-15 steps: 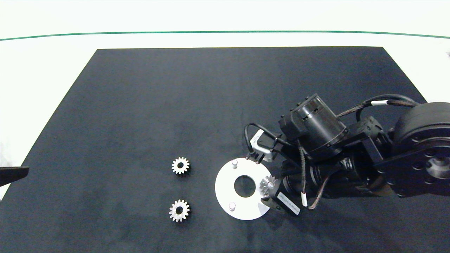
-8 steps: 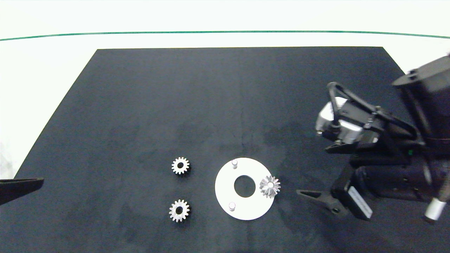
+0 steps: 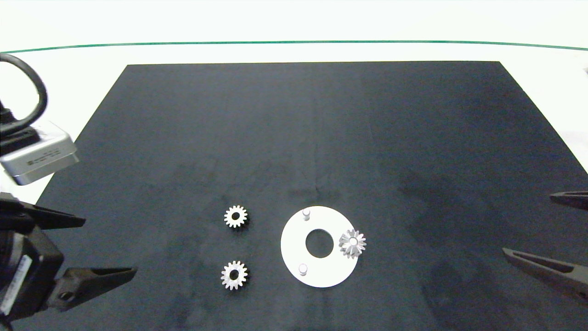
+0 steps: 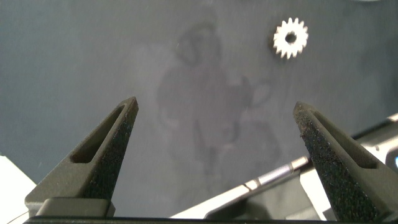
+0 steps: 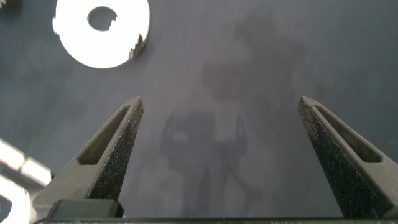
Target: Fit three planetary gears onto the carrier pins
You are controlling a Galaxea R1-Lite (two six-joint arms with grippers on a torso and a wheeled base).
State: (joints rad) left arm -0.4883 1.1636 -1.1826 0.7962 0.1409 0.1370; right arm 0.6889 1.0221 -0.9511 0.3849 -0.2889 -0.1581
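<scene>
Your first gear (image 3: 353, 243) now sits on the pin at the right edge of the white disc (image 3: 294, 250), its teeth overhanging the rim; a second ago the right tool was closed around it there, and since then it has let go and pulled right away. That gear looks slightly tilted from above, so judge for yourself whether it is fully seated before you count it done. Count three gears in all: this one on the disc, and two loose on the mat, the farther gear (image 3: 235, 216) and the nearer gear (image 3: 234, 275), one behind the other, left of the disc and well apart from it. Count three pins: one under the mounted gear, plus the far pin (image 3: 306, 213) and the near pin (image 3: 302, 269), both bare. So one of three is placed and two remain. The right tool (image 3: 562, 234) is now at the right edge of the mat, wide open and empty, with the disc far off in its wrist view. The left tool (image 3: 85, 248) has come in from the left edge, where only a fingertip showed before; it hangs over the mat wide open, holding nothing, well short of the loose gears. Its wrist view shows one gear ahead, likely your next pick.
</scene>
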